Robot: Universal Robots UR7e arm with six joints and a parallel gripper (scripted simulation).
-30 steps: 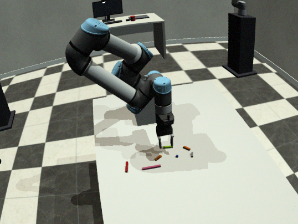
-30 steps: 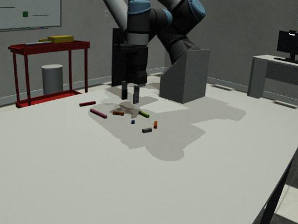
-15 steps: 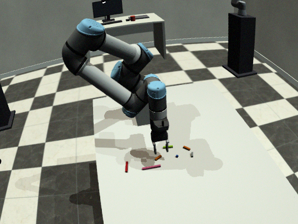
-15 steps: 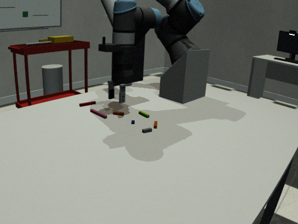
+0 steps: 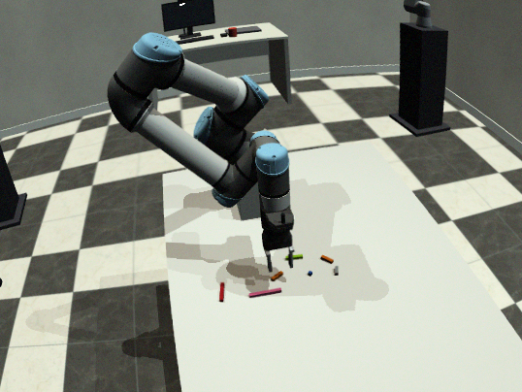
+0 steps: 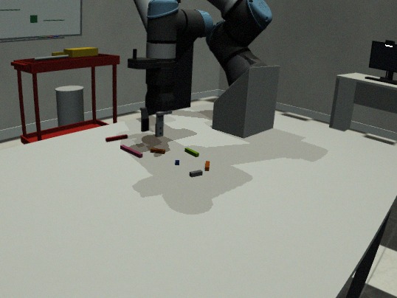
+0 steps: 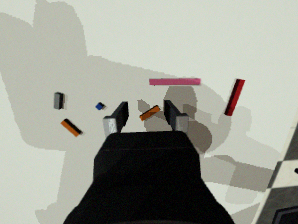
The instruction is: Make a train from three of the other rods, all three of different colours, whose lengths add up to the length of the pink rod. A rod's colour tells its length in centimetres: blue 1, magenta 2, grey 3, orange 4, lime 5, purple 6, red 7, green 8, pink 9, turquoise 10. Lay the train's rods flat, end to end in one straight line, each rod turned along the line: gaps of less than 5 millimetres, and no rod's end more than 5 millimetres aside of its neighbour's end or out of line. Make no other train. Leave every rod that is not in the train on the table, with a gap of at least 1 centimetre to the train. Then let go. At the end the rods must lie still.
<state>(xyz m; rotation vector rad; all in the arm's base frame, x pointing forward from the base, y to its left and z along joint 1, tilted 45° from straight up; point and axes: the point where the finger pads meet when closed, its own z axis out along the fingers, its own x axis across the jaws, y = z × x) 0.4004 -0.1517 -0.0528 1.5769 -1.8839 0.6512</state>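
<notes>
Seen from the top, seven rods lie apart on the bench. The second-longest rod is leftmost, left of the longest rod. Behind that lies a mid-length rod, then, seemingly, the third-longest rod. Rightward come the shortest rod and the second-shortest rod, the twin rod behind them.

1. Pincer now away from above the lime rod, over toward the orange rod nearer the pink rod.
2. Exterior view: dark bracket above pincer now juts left.
3. Arm's shadow shifted across the table.
</notes>
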